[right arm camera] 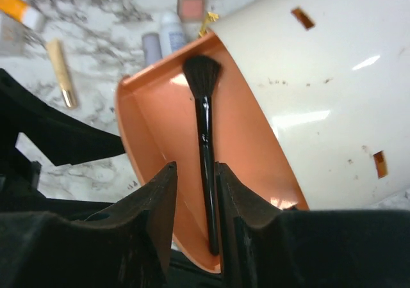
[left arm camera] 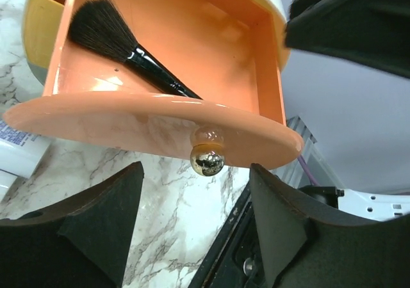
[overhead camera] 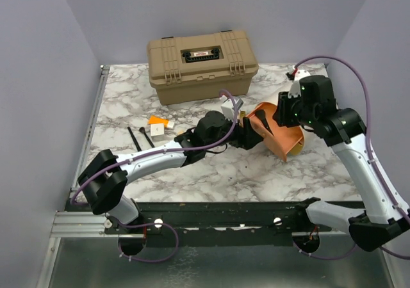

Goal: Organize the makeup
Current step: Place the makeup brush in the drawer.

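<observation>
An orange drawer (overhead camera: 272, 131) stands pulled out of a cream round holder (overhead camera: 296, 148) lying on its side. One black brush (right arm camera: 205, 141) lies inside the drawer, bristles toward the far end. My right gripper (right arm camera: 195, 168) hovers over the brush's handle end, jaws a little open, the handle lying loose in the drawer between them. My left gripper (left arm camera: 195, 192) is open, its fingers on either side of and just below the drawer's gold knob (left arm camera: 207, 160), not touching it. More makeup lies on the table: two black brushes (overhead camera: 138, 136), an orange tube (overhead camera: 157, 120), pale tubes (right arm camera: 172, 35) and a gold stick (right arm camera: 62, 73).
The big tan hard case (overhead camera: 202, 64) stands shut at the back of the marble table (overhead camera: 192, 173). A white tube (left arm camera: 19, 150) lies by the drawer's left corner. A blush palette (right arm camera: 191, 0) lies beyond the drawer. The two arms nearly meet over the drawer.
</observation>
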`<action>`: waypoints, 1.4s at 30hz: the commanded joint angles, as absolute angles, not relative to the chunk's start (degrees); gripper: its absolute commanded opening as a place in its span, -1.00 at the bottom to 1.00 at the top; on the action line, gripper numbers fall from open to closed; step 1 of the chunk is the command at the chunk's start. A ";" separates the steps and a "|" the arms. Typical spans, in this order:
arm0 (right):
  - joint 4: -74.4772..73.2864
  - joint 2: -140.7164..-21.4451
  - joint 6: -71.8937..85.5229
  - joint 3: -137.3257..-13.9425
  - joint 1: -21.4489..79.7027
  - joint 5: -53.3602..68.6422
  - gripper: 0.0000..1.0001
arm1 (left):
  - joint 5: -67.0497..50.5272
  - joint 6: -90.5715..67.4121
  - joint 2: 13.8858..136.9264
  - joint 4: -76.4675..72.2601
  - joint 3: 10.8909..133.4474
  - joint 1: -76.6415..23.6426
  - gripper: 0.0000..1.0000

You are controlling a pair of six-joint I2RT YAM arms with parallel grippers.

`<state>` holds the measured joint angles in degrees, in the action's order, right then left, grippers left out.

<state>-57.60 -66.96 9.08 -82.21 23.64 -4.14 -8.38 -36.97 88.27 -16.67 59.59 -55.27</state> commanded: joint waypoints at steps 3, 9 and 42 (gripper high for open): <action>-42.59 -59.20 14.81 -79.47 23.99 -1.64 -0.01 | 4.60 -33.62 79.03 -16.16 55.53 -55.63 0.51; -36.97 -57.20 17.33 -76.16 23.99 4.84 0.30 | 25.02 -33.95 68.19 -11.77 49.65 -55.53 0.67; -37.72 -58.34 21.81 -78.48 23.98 -13.50 1.00 | 25.70 -48.89 68.18 29.55 49.05 -22.23 0.98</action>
